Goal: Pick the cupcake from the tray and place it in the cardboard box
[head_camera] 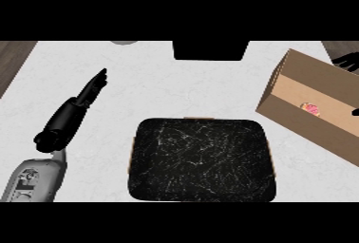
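Right of the tray [201, 161], cardboard box [294, 71] holds cupcake [310, 109].

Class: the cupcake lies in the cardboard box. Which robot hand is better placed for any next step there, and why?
Right. The right robot hand shows at the far edge of the cardboard box, near the cupcake. The left robot hand rests open to the left of the tray.

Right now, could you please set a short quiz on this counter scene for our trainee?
1. True or false: the cupcake lies on the black tray.
2. The fingers of the left hand are: A straight, B curled round the cupcake, C gripping the tray's rim.
3. Fill in: the cupcake sits inside the ____.
Key: 1 false; 2 A; 3 cardboard box.
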### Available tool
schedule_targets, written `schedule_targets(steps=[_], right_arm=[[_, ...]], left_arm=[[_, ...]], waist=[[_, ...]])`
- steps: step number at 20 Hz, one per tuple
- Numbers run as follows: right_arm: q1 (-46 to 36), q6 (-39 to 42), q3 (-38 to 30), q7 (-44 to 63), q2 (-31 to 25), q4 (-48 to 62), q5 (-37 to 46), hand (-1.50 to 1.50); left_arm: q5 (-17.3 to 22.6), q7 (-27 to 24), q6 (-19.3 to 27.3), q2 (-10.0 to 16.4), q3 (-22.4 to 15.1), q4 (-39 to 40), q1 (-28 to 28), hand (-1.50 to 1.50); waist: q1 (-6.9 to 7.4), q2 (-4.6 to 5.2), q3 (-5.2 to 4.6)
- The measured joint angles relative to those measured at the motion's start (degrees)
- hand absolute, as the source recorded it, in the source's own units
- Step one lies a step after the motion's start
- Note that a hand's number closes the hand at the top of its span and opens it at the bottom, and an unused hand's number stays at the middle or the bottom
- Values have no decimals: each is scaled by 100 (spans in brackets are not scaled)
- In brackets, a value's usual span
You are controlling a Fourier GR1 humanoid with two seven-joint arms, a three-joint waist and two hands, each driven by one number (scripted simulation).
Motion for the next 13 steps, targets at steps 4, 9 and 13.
schedule_targets(steps=[4,9,13], right_arm=[[-222,252,-959,-153,340,397,-1059,-150],[-586,661,-2158,418,299,1222,-2216,-150],[-775,702,-2734,741,-20,1848,-2677,-150]], left_arm=[[23,34,-13,50,62,-26,28,0],[22,64,-17,39,54,-81,34,0],[66,95,-77,29,45,-149,12,0]], waist=[[-39,-26,8],[-24,-11,5],[52,27,8]])
